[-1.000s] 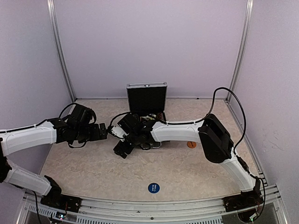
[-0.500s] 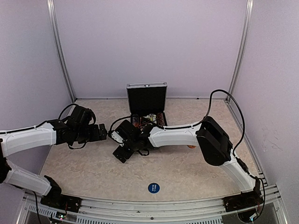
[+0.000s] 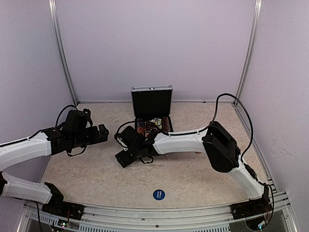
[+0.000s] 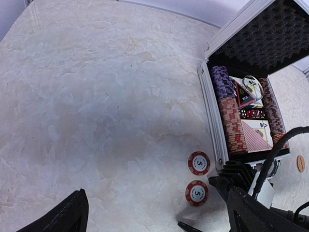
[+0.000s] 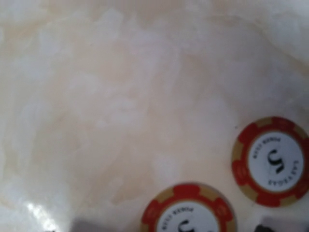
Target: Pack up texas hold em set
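Since a second ago the left arm has risen a little, and the left gripper (image 3: pixel 102 132) still sits out on the case's left side. The right gripper (image 3: pixel 121 157) has slid a little farther off the case's front left corner, toward the near edge of the table (image 3: pixel 203 179). The left gripper's fingers (image 4: pixel 65 216) stand wide apart with nothing held between them. The right gripper hangs low over one loose chip (image 4: pixel 199 163) and a second chip (image 4: pixel 197 192). Both are red and tan with a white centre marked 5, and they lie flat on the table just off the case's front left corner, close together but not touching. In the right wrist view its dark fingertips barely show at the bottom edge, one on each side of one of these chips, spread apart and not pressing it. The case stands open, its silver-edged lid upright and lined with black foam (image 4: pixel 270 34). Inside, along the case's left wall, a purple chip stack (image 4: pixel 221 79) lies at the rear with a row of red chips (image 4: pixel 234 126) in front of it. Toward the middle are a red triangle (image 4: pixel 244 96), a clear round button (image 4: pixel 252 84) and a red-backed card deck (image 4: pixel 255 139). A small orange disc (image 4: pixel 301 163) lies on the table off the case's front right corner, and a blue round sticker (image 3: pixel 159 194) sits well in front of the case.
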`<state>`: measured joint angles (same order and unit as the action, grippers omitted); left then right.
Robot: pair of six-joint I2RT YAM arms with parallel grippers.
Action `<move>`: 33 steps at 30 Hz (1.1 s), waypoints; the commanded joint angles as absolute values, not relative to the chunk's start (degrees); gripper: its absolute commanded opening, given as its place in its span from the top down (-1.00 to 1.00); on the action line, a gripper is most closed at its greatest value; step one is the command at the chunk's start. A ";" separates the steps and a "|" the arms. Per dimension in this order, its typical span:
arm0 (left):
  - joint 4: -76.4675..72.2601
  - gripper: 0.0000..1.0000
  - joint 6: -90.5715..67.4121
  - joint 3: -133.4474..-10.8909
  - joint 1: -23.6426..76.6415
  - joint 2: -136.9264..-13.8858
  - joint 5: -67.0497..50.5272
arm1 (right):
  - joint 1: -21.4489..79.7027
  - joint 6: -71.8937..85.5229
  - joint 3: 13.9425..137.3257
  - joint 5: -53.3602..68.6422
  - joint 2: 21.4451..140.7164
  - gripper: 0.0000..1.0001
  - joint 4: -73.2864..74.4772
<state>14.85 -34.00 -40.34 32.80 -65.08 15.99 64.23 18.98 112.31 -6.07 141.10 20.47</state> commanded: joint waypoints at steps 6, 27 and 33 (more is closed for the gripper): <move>12.30 -0.97 -33.31 -39.16 32.48 -62.12 16.97 | 64.35 23.50 110.98 -6.95 142.54 -0.49 25.57; 12.29 -0.96 -34.98 -37.44 32.61 -61.06 17.18 | 64.43 21.72 108.41 -10.17 145.46 -0.28 25.57; 11.61 -0.96 -35.32 -36.87 32.61 -61.25 17.04 | 64.60 21.29 107.94 -9.95 146.41 -0.12 25.63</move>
